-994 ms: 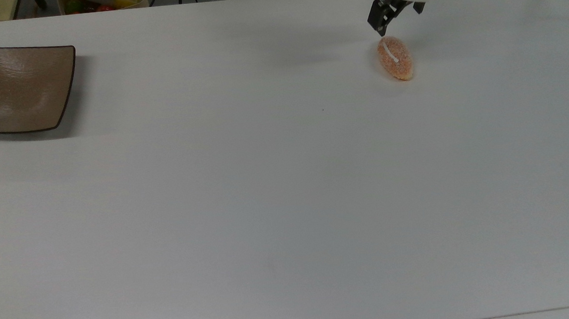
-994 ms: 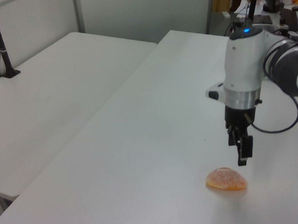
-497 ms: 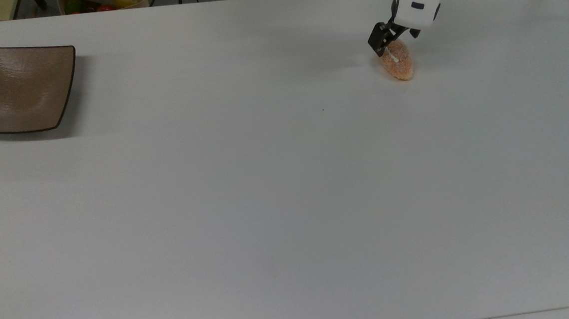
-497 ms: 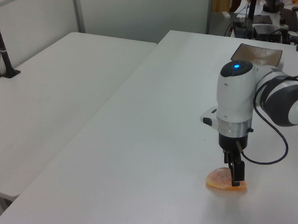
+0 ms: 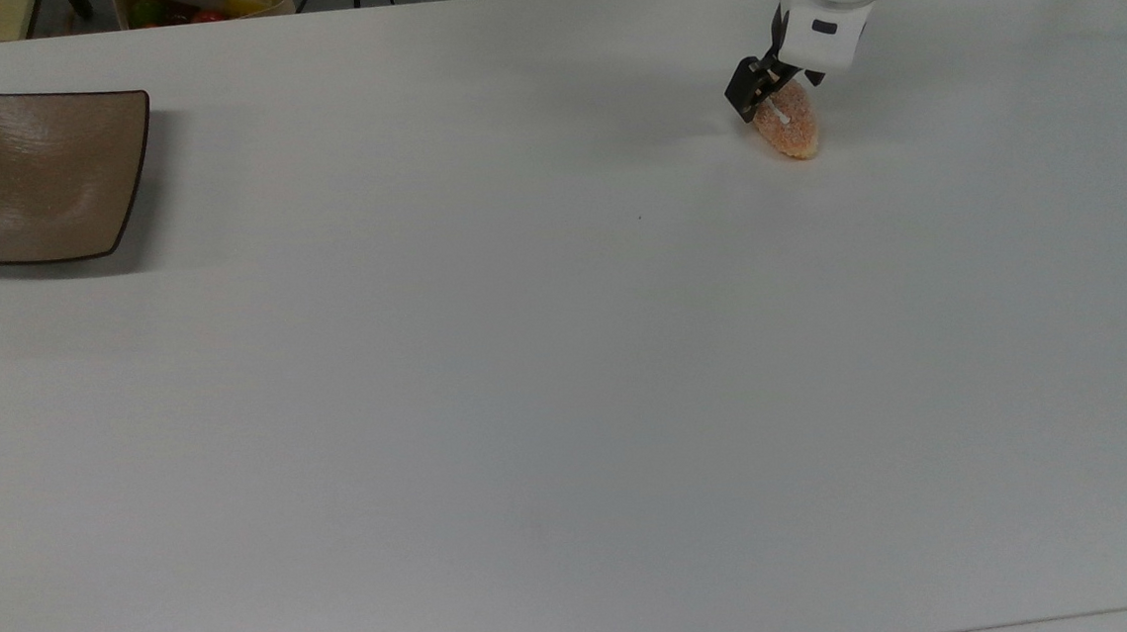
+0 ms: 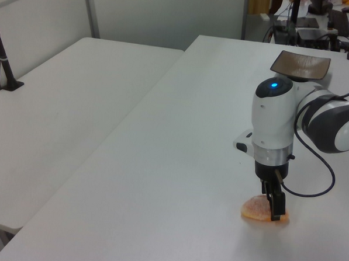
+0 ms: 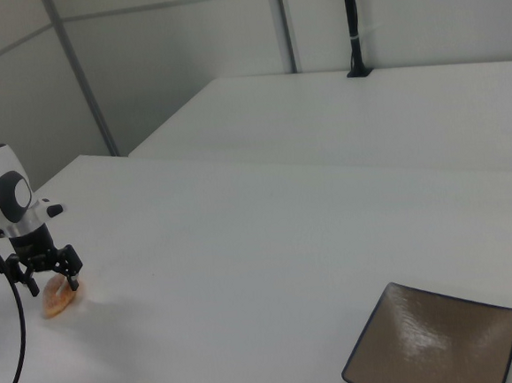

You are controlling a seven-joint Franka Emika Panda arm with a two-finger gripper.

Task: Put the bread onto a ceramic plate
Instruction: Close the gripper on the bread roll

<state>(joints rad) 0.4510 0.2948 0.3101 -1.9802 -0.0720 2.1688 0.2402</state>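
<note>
Even, diffuse light falls on the white table (image 5: 530, 408), leaving the top view bright and low in contrast. Shadows are soft: a faint grey band sits along the right side of the ceramic plate (image 5: 33, 175) at the frame's upper left, and a pale smudge lies left of the gripper (image 5: 774, 95) at upper right. The plate's glaze carries a mild sheen. The left and right views are slightly hazy, with fine detail softened.

Arm reaching down, wrist vertical, fingers (image 7: 49, 277) spread apart, pointing downward
</note>
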